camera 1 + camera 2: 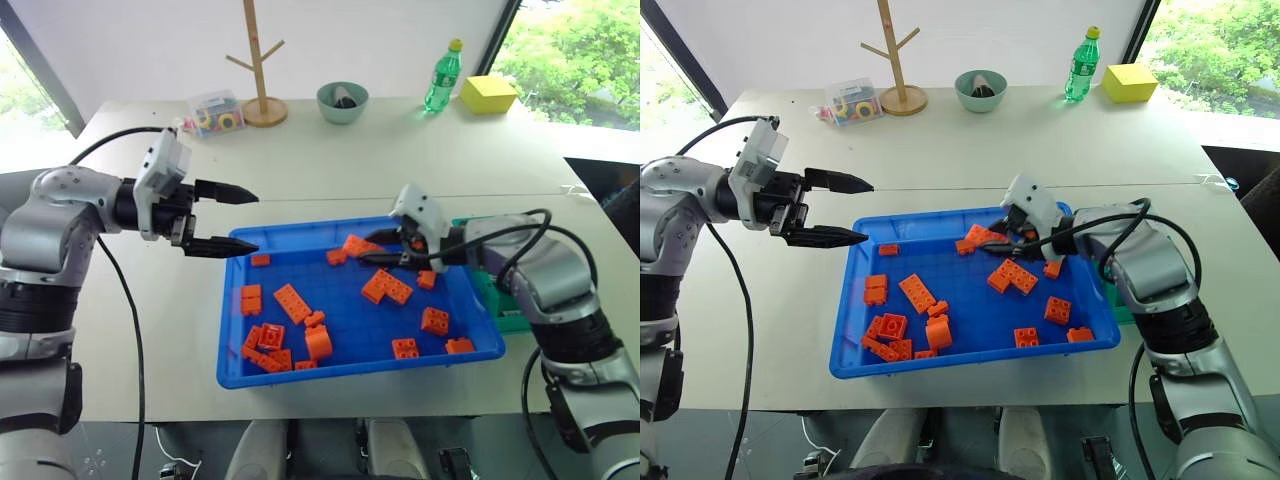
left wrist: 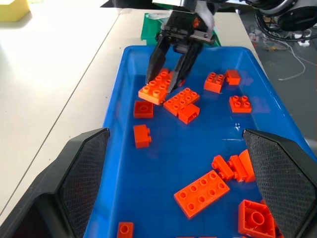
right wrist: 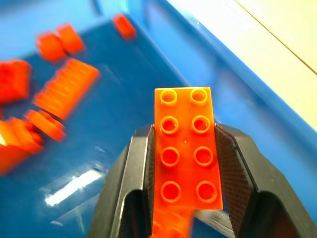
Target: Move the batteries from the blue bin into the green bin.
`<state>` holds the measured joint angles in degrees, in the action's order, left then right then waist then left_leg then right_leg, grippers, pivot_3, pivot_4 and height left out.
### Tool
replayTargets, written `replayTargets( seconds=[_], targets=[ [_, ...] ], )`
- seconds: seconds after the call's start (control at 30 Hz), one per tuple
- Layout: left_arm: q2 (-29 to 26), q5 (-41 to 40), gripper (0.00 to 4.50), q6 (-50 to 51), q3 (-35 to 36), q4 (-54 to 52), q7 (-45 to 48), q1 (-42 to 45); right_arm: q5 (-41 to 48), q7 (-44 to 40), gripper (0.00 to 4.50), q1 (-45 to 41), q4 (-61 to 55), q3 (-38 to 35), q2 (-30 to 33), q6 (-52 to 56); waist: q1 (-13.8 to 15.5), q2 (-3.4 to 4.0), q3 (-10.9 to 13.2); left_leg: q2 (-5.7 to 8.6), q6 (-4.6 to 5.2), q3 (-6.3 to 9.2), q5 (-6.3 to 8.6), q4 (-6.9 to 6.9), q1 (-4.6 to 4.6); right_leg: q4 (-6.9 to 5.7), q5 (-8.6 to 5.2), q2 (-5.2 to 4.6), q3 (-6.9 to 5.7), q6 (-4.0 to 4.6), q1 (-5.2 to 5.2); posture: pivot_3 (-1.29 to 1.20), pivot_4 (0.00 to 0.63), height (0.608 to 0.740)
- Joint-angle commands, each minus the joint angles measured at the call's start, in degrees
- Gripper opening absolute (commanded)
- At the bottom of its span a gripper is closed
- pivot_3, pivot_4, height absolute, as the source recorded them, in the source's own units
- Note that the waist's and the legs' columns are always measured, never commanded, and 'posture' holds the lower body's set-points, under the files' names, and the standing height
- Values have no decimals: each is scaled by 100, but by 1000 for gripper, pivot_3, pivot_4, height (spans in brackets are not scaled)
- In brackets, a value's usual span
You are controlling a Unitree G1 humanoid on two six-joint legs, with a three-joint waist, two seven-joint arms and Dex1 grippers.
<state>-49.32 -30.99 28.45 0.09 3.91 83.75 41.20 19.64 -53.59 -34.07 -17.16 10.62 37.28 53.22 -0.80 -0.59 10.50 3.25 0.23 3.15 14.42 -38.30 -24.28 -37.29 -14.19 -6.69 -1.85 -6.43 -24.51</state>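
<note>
- Between the fingers of the right gripper (image 3: 185, 163) sits a long orange brick (image 3: 185, 148), pinched by its long sides, studs up, its long axis running out along the fingers.
- Over the far right part of the blue bin (image 1: 240, 375) that gripper hangs; the green bin (image 1: 505, 310) lies just beyond the tray's right rim, behind the right arm.
- Batteries: I can make out none among the orange bricks, so I cannot tell which way one lies.
- Off the tray's left rim, the left gripper (image 1: 222, 218) hovers spread and empty, pointing across; the right is nearer the green bin.
- No writing is readable.
</note>
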Motion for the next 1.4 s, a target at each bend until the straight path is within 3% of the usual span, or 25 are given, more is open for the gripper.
replayTargets(
  seconds=[0.03, 0.1, 0.23, 0.4, 0.6, 0.77, 1.1, 1.4],
  targets=[
    [-31, -22, 4500, -30, 77, -116, 19, 111, -86, 293, 3608, 381, -377, 345, -92, 6, 15, -1, 0, 0, 0, 0, 0, 0, 0, -1, 0, 0, 0, 0, 0, 0, 150, 703],
    [-34, -22, 4500, -28, 70, -116, 36, 133, -206, 402, 4447, 474, -339, 439, -57, -77, 14, 0, 0, 3, 0, -1, 0, -1, -1, 0, 0, -3, 0, 0, 2, 0, 150, 703],
    [-42, -5, 4500, -35, 56, -74, 65, 188, -227, 169, 4447, 312, -167, 374, 314, -316, 4, 0, 0, 5, 0, -4, 0, -6, 1, -1, 1, -4, 2, -1, 2, 0, 150, 703],
    [-15, 29, 4500, -91, 56, -45, 69, 192, -332, -1029, 4447, -583, 879, 224, 1241, -1409, -4, 7, 5, 3, 0, -6, 0, -4, 3, -3, 1, 0, 1, -1, 1, 0, 150, 703],
    [46, 42, 4500, -122, 79, -72, 16, 158, -891, -2351, 4447, -994, 2142, 654, 1690, -3158, -11, 4, 4, -4, 0, -6, 0, 5, 4, 1, 0, 7, 0, -1, 1, 0, 150, 703],
    [19, 24, 4500, -98, 133, -146, -41, 100, -1768, -2651, 4447, -1445, 3734, 1072, 1344, -5008, -38, 6, 5, -2, -1, -15, -1, 1, 5, 0, 1, 3, 3, -2, 1, 0, 150, 703],
    [-89, -21, 4500, -2, 217, -278, -121, 17, -2223, -2743, 4447, -2204, 5274, 1057, 486, -6007, -15, 7, 7, -4, -20, -11, -12, 5, 7, -5, 1, 4, 5, -1, -3, 0, 150, 703],
    [-96, -23, 4500, 20, 202, -263, -128, 103, -2668, -2446, 4447, -2196, 6004, 1089, 64, -6771, -49, 7, 7, -2, -39, -9, -23, 5, 7, -6, 0, 5, 5, -1, -3, 0, 150, 703]
  ],
)
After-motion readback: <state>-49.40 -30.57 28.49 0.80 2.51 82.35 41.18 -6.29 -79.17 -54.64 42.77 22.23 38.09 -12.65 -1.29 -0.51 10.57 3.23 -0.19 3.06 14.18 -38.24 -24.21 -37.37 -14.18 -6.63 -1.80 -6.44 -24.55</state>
